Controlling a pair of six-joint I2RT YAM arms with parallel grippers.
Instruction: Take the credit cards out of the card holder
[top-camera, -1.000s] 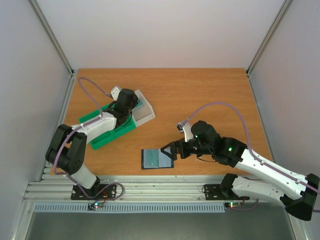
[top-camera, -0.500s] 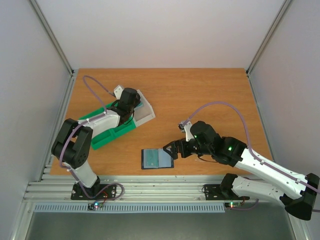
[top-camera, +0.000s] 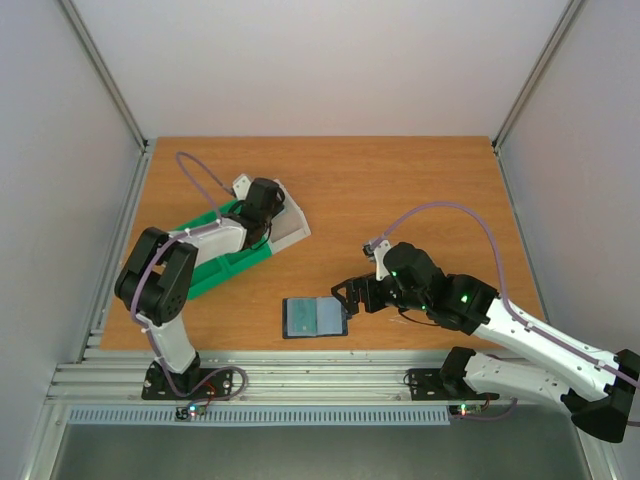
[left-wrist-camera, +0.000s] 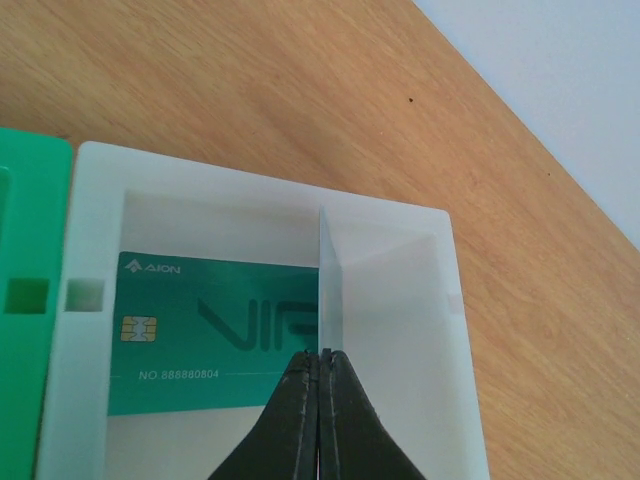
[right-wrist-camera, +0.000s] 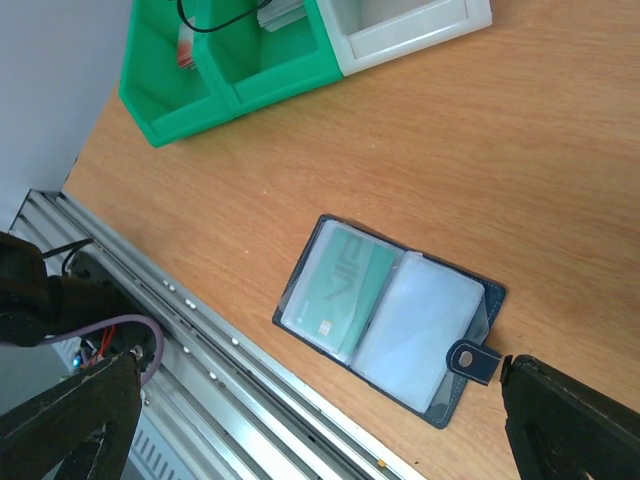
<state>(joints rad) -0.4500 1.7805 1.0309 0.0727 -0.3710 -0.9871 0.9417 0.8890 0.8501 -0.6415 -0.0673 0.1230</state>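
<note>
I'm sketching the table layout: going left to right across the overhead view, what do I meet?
Green-and-white tray, the left tool over it shut on a pale card → open wallet → right tool, open.

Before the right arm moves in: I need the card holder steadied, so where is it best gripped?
Probably the tab clasp, coming from where the right fingers are: the card holder lies flat and open, and only that tab juts past its edge, toward them.
</note>
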